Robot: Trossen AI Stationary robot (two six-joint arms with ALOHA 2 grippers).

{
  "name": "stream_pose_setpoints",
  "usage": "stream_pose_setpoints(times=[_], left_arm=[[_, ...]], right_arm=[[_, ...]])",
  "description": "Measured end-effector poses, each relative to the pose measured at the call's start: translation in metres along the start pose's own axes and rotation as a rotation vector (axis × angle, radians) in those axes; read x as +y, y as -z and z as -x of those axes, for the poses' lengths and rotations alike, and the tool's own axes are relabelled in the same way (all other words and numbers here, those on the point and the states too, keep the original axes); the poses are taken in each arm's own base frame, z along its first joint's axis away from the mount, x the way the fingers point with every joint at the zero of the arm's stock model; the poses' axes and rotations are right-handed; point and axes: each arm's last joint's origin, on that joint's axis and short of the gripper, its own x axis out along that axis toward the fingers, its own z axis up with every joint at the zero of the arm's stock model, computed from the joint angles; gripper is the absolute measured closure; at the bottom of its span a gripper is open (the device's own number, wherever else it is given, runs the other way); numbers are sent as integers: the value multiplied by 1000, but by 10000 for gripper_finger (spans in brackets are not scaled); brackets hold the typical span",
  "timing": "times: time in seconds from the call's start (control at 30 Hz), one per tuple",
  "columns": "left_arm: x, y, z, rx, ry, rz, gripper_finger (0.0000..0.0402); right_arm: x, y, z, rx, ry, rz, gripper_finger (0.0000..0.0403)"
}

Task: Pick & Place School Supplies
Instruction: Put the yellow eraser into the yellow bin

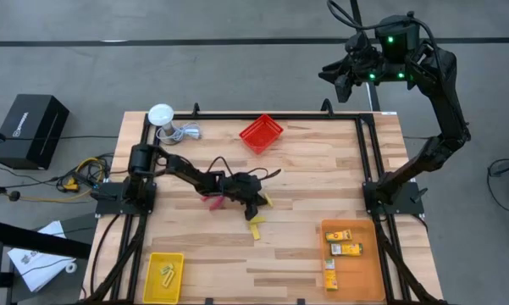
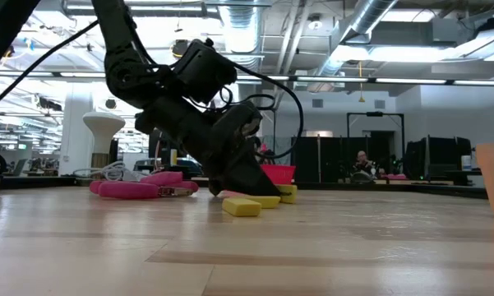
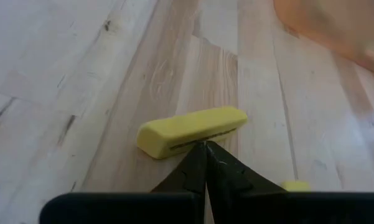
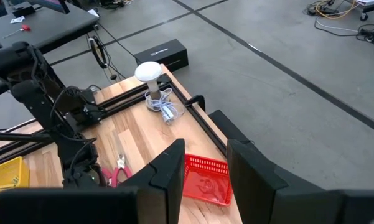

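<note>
On the wooden bench [image 1: 305, 182], near its middle, the left gripper [image 1: 252, 203] is lowered to the surface with its jaws pressed together, holding nothing. In the left wrist view the closed tips meet right at the long side of a yellow eraser-like block [image 3: 190, 129] that lies flat on the wood; whether they actually touch it is hard to say. A second, smaller yellow piece [image 3: 295, 185] lies just beside the gripper. From table height, the block [image 2: 242, 206] sits in front of the gripper's tip, with other yellow pieces just behind it. From above, one yellow piece [image 1: 256, 229] lies just beyond the gripper, toward the front edge.

The red-handled scissors [image 1: 210, 198] lie flat on the bench beside the left arm, partly under it in the high view; at table height their pink-red handles [image 2: 136, 188] rest on the wood.

The yellow bin [image 1: 165, 276] at the front left corner holds a few tiny yellow pieces. The orange bin [image 1: 352, 264] at the front right holds three small yellow-orange boxes [image 1: 343, 249]. The red basket [image 1: 262, 133] stands near the back edge, and a white round object with a cable [image 1: 162, 116] sits at the back left corner.

The right gripper [image 4: 205, 168] is raised well above the back right corner, its jaws spread apart and empty.
</note>
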Motion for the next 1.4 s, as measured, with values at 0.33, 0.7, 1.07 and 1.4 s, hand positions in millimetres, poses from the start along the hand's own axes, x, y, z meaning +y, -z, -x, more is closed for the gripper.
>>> stream_pose_setpoints(times=[0.33, 0.7, 1.07, 1.4], left_arm=[[-4, 2, 0, 6, 9, 21, 401], [-16, 11, 0, 38, 34, -5, 401], [-34, -16, 40, 17, 89, 78, 401], [-51, -49, 104, -116, 161, -61, 396]], right_arm=[[0, 0, 0, 0, 0, 3, 292], [7, 0, -1, 4, -33, 19, 292], [8, -1, -1, -8, -33, 29, 292], [8, -3, 3, -41, -35, 44, 292]])
